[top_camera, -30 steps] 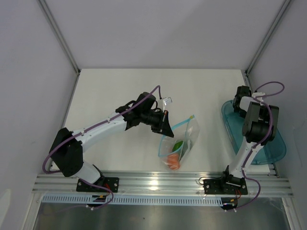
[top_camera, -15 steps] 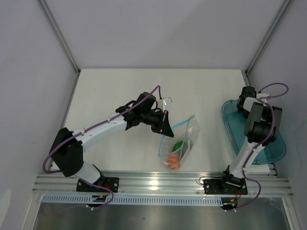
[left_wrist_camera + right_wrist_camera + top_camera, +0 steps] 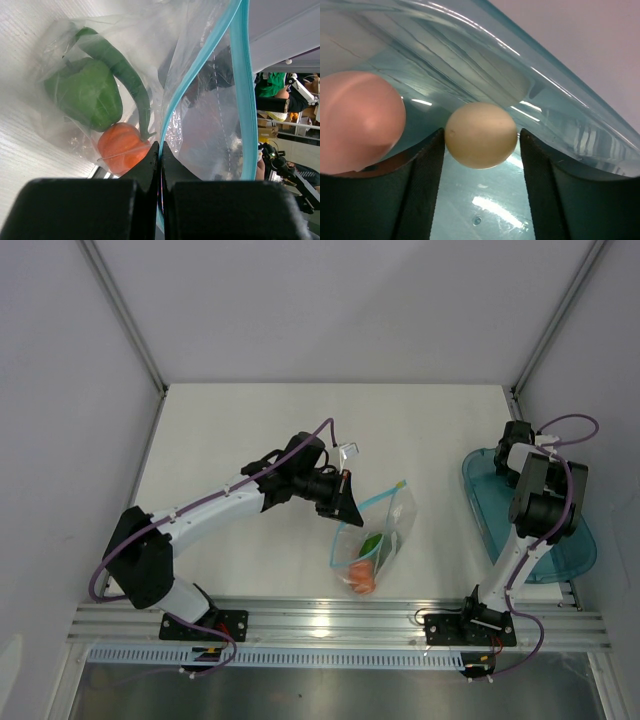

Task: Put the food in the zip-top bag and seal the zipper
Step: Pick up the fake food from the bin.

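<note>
The clear zip-top bag (image 3: 378,525) lies mid-table with an orange-red round food (image 3: 362,576) and a green pepper (image 3: 372,543) inside. My left gripper (image 3: 345,502) is shut on the bag's teal zipper strip (image 3: 200,65) at its mouth edge. The left wrist view shows the pepper (image 3: 82,92) and the orange food (image 3: 122,147) through the plastic, past my left gripper (image 3: 160,146). My right gripper (image 3: 481,133) is low in the teal tray (image 3: 485,200), open, with a pale egg (image 3: 481,134) between its fingers. The left finger touches the egg and the right has a slim gap. A pinkish egg (image 3: 357,120) lies to its left.
The translucent teal tray (image 3: 478,495) sits at the table's right edge under the right arm (image 3: 540,500). White walls with metal frame posts close in the table on three sides. An aluminium rail (image 3: 330,620) runs along the near edge.
The right wrist has shifted a little to the right over the tray's far end since one second ago. The left arm and the bag have not moved.
</note>
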Available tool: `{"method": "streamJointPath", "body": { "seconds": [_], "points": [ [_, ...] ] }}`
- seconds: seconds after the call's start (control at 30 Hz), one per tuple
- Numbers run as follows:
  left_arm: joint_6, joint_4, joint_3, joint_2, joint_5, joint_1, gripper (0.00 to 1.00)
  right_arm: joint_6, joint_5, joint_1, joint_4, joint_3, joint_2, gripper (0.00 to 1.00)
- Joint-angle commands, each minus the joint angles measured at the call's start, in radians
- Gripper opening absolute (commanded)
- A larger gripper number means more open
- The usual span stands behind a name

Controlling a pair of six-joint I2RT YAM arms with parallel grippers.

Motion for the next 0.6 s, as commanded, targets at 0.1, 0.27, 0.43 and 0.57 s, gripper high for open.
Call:
{"method": "streamJointPath", "body": {
  "seconds": [0.1,0.27,0.43,0.57],
  "points": [
    [-0.008,0.029,0.000,-0.011,0.023,0.007,0.01,0.001,0.012,-0.003,0.004,-0.010,0.015,0.46],
    [-0.009,0.029,0.000,-0.014,0.023,0.007,0.01,0.007,0.021,-0.001,-0.004,-0.011,0.015,0.33],
    [-0.009,0.031,-0.006,-0.017,0.025,0.007,0.01,0.048,0.046,-0.001,0.007,-0.037,-0.027,0.12],
    [-0.014,0.037,-0.012,-0.023,0.023,0.007,0.00,0.085,0.051,-0.001,0.005,-0.065,-0.067,0.01]
  ]
}}
